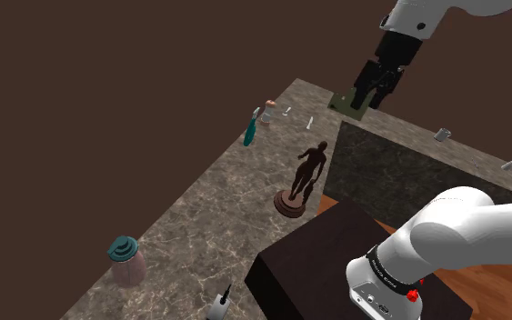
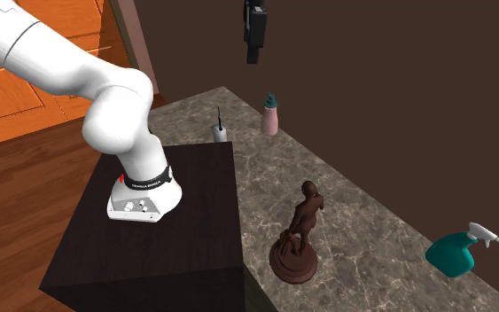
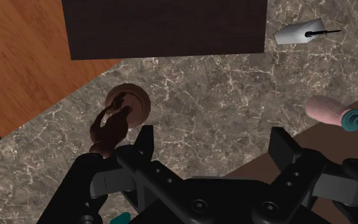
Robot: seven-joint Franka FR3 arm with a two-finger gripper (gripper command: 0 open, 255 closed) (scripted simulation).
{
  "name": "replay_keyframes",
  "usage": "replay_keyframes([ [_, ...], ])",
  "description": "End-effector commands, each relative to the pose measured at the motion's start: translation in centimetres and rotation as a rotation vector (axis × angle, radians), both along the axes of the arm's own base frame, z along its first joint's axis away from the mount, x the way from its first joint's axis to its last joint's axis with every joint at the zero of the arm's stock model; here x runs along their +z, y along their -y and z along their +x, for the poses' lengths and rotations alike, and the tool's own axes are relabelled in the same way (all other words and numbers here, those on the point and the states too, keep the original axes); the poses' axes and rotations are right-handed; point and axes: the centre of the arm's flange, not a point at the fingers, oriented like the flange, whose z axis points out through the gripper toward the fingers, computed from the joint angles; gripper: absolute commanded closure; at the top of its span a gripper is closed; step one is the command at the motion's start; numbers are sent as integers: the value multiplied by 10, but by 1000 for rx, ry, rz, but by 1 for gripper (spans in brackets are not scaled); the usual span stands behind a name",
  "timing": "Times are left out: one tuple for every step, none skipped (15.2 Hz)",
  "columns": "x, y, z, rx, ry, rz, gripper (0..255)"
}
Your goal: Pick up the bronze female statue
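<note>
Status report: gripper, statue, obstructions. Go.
Black two-finger gripper open, high above grey marbled counter. Dark brown figure statue, round base, upright, untouched. Nothing in the way.

The white arm (image 1: 463, 227) rises from the stand (image 1: 308, 264) and bends back over. Its black gripper (image 1: 372, 98) hangs high beyond the stand, pointing down, its 2 fingers (image 3: 147, 140) spread apart around nothing.

marbled counter (image 1: 208, 202) carries dark statue (image 1: 307, 175), teal sprayer (image 1: 250, 133), pink bottle (image 1: 127, 263), white dispenser (image 1: 218, 307).
</note>
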Motion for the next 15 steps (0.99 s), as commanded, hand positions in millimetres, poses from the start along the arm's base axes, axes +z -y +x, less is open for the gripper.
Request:
replay_keyframes([
  [0,0,0,0,0,0,0],
  [-10,5,6,7,-2,-5,0],
  [-21,10,11,15,-4,-11,0],
  [-31,16,17,22,-5,-16,0],
  [-42,21,22,29,-7,-21,0],
  [-52,26,28,36,-9,-27,0],
  [-62,32,33,44,-11,-32,0],
  [-73,37,39,51,-13,-38,0],
  [-83,42,45,58,-15,-43,0],
  [-93,47,50,65,-16,-48,0],
  [-104,53,56,73,-18,-54,0],
  [-114,58,62,80,-20,-59,0],
  [-124,64,68,87,-22,-64,0],
  [-134,69,73,94,-24,-70,0],
  [-145,74,79,102,-26,-75,0],
])
